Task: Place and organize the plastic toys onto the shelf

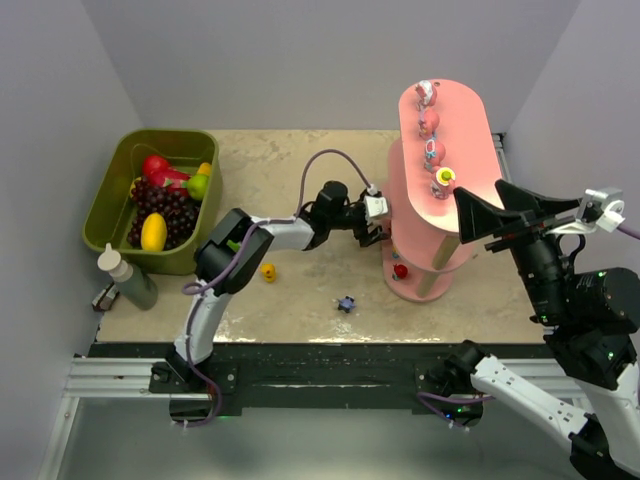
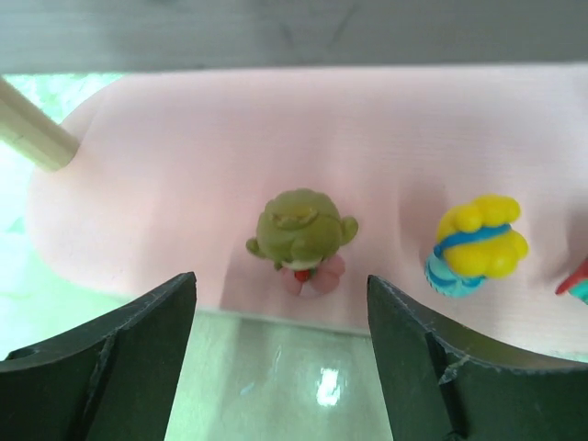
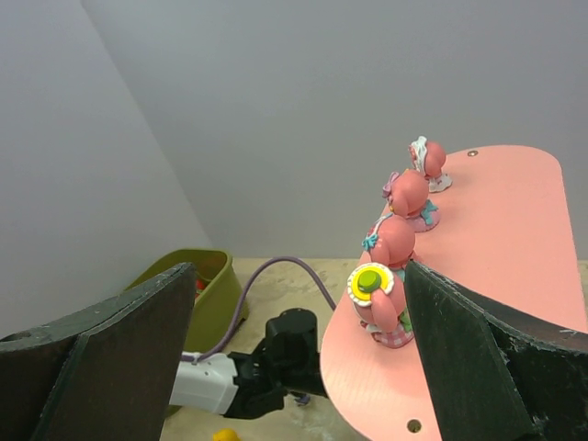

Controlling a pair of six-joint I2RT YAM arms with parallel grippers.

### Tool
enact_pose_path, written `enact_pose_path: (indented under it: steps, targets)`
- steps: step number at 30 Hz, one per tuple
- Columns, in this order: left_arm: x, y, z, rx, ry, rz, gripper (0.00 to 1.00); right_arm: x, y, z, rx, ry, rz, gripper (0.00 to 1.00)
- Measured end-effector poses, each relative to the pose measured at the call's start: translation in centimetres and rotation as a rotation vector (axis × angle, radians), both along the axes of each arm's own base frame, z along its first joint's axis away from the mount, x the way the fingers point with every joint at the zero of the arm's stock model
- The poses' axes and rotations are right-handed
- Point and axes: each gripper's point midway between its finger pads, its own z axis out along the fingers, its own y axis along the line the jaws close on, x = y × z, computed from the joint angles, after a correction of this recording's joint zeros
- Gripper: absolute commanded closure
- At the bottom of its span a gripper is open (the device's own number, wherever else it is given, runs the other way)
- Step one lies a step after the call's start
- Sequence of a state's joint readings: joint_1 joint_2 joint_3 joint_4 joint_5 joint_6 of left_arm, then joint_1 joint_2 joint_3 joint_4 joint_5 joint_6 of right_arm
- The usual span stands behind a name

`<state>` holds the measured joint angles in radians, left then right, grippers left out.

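The pink shelf (image 1: 470,140) stands at the right of the table. On its top board several pink toys stand in a row (image 1: 434,152), the nearest one capped in yellow and green (image 3: 377,299). My left gripper (image 2: 280,354) is open at the edge of a lower board (image 2: 184,193). Just beyond its fingertips an olive-headed toy (image 2: 299,230) stands free, with a yellow and blue toy (image 2: 478,243) to its right. My right gripper (image 3: 299,340) hangs open above the top board, holding nothing. A yellow toy (image 1: 268,271) and a dark blue toy (image 1: 346,303) lie on the table. A red toy (image 1: 401,270) sits on the bottom tier.
An olive-green bin (image 1: 112,205) with fake fruit stands at the back left. A grey-green bottle (image 1: 128,280) with a white cap stands in front of it. A tan shelf post (image 2: 32,138) rises left of the left gripper. Its purple cable (image 1: 325,160) loops over the table.
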<state>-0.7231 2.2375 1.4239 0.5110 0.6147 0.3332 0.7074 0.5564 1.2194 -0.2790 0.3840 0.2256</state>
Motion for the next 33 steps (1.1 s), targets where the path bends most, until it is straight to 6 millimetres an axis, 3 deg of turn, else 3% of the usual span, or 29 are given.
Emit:
enact_pose_path:
  steps: [5, 10, 16, 21, 24, 26, 33]
  targets:
    - [0.1, 2.6, 1.1, -0.005, -0.005, 0.067, 0.21, 0.0, 0.0, -0.2, -0.006, 0.010, 0.000, 0.01]
    - [1.3, 6.7, 3.0, -0.006, 0.009, 0.257, 0.19, 0.4, 0.4, -0.6, -0.024, 0.033, 0.001, 0.01]
    - [2.0, 13.0, 7.7, -0.068, 0.083, 0.640, 0.18, 0.7, 0.8, -1.8, -0.035, 0.079, 0.011, 0.01]
    - [1.8, 18.4, 10.8, -0.141, 0.216, 0.980, 0.24, 0.7, 1.1, -2.6, -0.039, 0.113, 0.022, 0.01]
    - [0.1, 21.5, 10.4, -0.152, 0.269, 1.106, 0.28, 0.7, 1.2, -3.0, -0.038, 0.130, 0.028, 0.01]
    - [-2.2, 23.6, 9.0, -0.133, 0.305, 1.149, 0.30, 0.6, 1.2, -3.2, -0.035, 0.132, 0.033, 0.01]
    - [-8.3, 27.1, 5.5, -0.110, 0.409, 1.144, 0.37, -0.1, 1.0, -3.6, -0.039, 0.132, 0.053, 0.01]
